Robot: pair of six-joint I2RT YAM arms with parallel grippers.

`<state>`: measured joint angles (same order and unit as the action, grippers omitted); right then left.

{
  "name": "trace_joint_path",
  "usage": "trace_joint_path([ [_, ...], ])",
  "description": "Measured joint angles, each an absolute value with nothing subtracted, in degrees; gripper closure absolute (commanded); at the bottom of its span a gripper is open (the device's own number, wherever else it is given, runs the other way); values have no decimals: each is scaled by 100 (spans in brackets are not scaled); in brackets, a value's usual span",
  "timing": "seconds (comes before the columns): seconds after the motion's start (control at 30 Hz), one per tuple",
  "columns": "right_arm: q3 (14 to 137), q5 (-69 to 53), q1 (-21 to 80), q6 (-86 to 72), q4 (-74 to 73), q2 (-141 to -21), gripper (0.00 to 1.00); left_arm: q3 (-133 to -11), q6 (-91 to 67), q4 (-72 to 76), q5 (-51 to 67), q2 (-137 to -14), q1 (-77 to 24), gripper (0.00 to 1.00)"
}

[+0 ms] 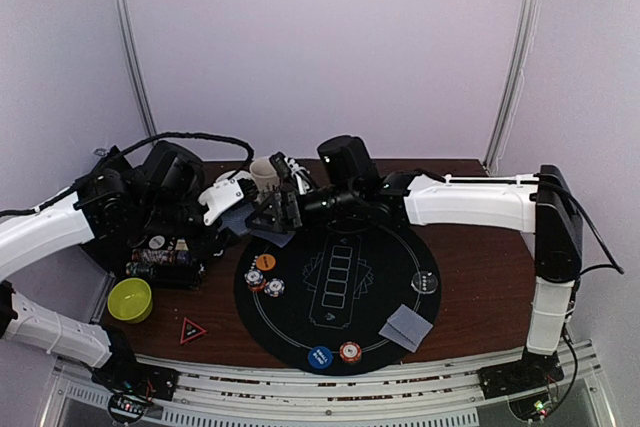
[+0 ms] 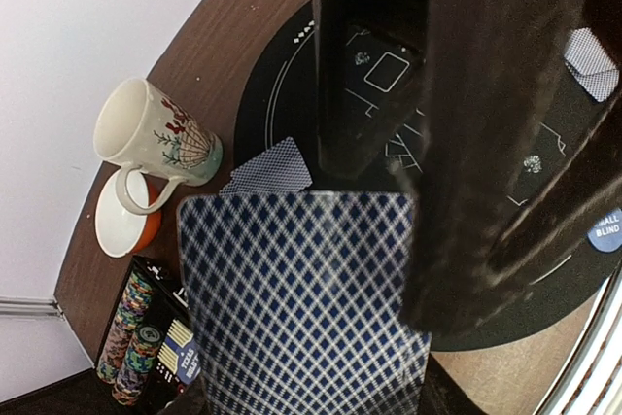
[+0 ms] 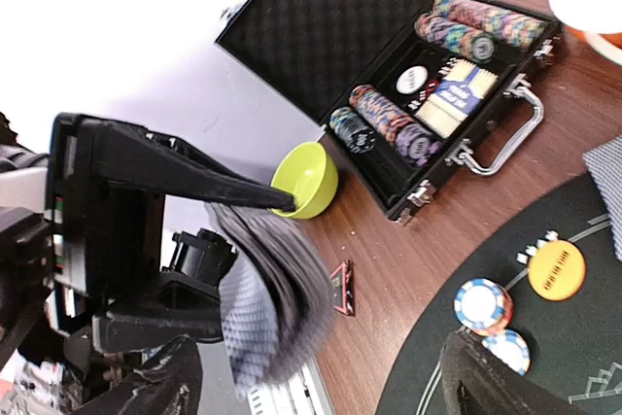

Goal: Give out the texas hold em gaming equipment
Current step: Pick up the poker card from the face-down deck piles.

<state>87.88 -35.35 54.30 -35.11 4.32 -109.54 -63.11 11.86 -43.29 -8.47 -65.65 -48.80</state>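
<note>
**Left tool** [image 3: 253, 259]: closed on a deck of grey-blue, diamond-backed playing cards [image 2: 301, 298]. The deck is clamped between both fingers and held above the brown wooden worktop [image 1: 470, 247].

**Right tool** [image 1: 278, 212]: fingers spread wide with nothing between them. It sits just to the right of the left tool, close to the deck.

**Items located from the right tool:**
- A pair of face-down cards [image 2: 275, 167] lies on the round black mat [image 1: 300, 322], just below the tool at the mat's far-left edge.
- An orange disc [image 1: 265, 261] and two striped poker chips [image 1: 256, 278] lie on the mat on the near side of the tool.
- A blue disc [image 1: 320, 356] with one more striped chip [image 1: 350, 351] lies at the mat's near edge, well away from the tool.
- A pair of face-down cards [image 1: 408, 325] and a clear disc [image 1: 425, 282] lie on the mat's right half, well away from the tool.

**Items located from the left tool:**
- The open black hinged chip case [image 3: 321, 26] and a lime-green bowl [image 3: 306, 180] sit to its left.
- A patterned ceramic mug [image 2: 155, 138] stands just beyond it.
</note>
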Motion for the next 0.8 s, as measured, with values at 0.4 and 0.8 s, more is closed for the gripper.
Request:
trace_joint_path([
  [0.4, 9887, -3625, 5492, -3404, 213, -11758, 40, -6311, 1361, -4327, -661, -6678, -4880, 50],
  [0.8, 10204, -3050, 5476, -2536, -1037, -11550, 83, -6311, 1387, -4340, -760, -6700, -4873, 51],
])
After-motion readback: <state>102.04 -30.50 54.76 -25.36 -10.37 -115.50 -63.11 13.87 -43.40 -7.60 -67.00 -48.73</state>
